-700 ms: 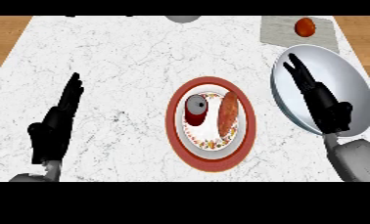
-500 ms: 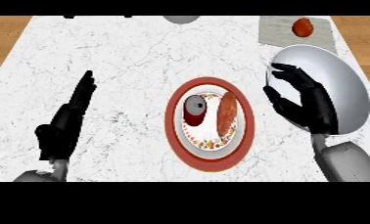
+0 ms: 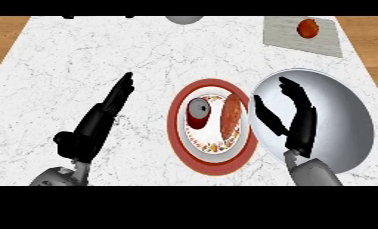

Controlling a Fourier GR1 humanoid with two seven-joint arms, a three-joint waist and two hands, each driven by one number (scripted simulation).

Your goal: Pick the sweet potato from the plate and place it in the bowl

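A reddish-brown sweet potato (image 3: pixel 231 114) lies on the right half of a red-rimmed patterned plate (image 3: pixel 179 133), beside a small dark red round thing (image 3: pixel 198 113). Just right of the plate sits a large silver bowl (image 3: pixel 347 118). My right hand (image 3: pixel 296 119) hovers open over the bowl's left part, its thumb (image 3: pixel 267 118) pointing toward the sweet potato, a short gap away. My left hand (image 3: pixel 96 124) hovers open above the counter left of the plate, fingers straight and pointing up and to the right.
A grey mat (image 3: pixel 289 38) at the back right carries a red-orange round fruit (image 3: pixel 308 27). A grey round object (image 3: pixel 184 19) shows at the counter's far edge. Wooden floor shows beyond both counter sides.
My right hand has shifted left and lower, from over the bowl's middle toward the plate, with the thumb spread out. My left hand has moved right and closer to the plate.
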